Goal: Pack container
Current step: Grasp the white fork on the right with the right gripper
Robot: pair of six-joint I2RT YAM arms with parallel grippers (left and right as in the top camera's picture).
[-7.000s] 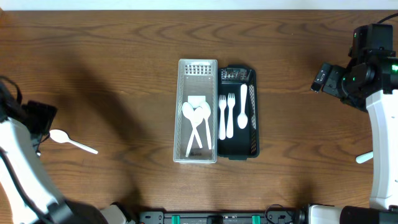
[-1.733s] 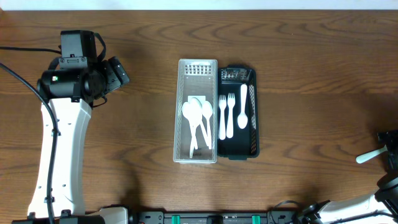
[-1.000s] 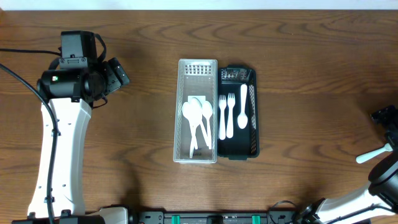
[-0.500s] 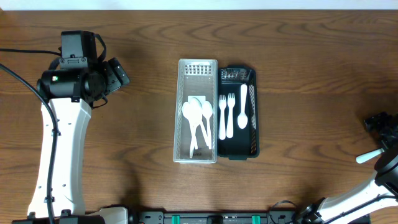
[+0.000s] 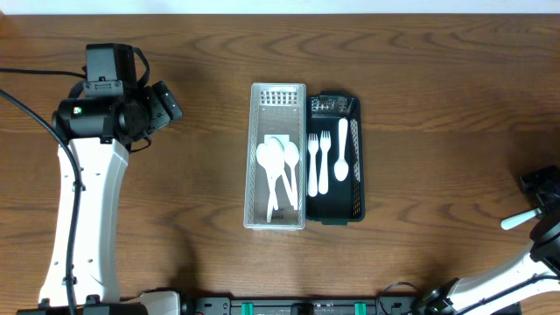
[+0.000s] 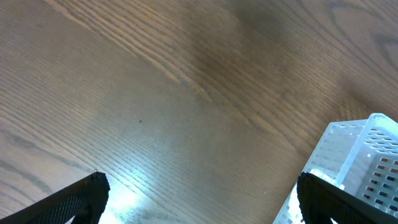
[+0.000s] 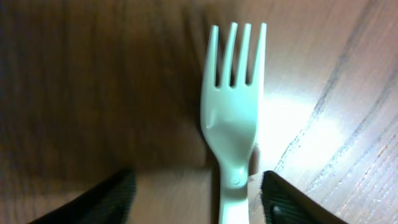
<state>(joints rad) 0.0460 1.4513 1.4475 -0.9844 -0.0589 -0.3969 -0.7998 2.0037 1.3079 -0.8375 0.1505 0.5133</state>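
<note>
Hanging near the tabletop's far left corner, the left claw point(image 6: 199, 198) is spread wide, holding nothing. Mid-tabletop stand the clear basket point(image 5: 278, 96) of spoons point(image 5: 278, 166) and, touching it, the black tray point(image 5: 354, 210) of forks point(image 5: 318, 166). At the right edge lies the loose fork point(image 7: 233, 124), its handle running back between the right claw's point(image 7: 199, 196) parted fingers, tines pointing away; the right arm is far nearer

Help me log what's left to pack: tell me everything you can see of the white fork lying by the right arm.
The fork is white and glossy, plastic by its look, in one piece, with four tines and a small dimple at the neck. It lies flat on the wooden table, near the table's right edge in the overhead view. Its handle runs back between the jaws of the right gripper, which stand open on either side without touching it.
</note>
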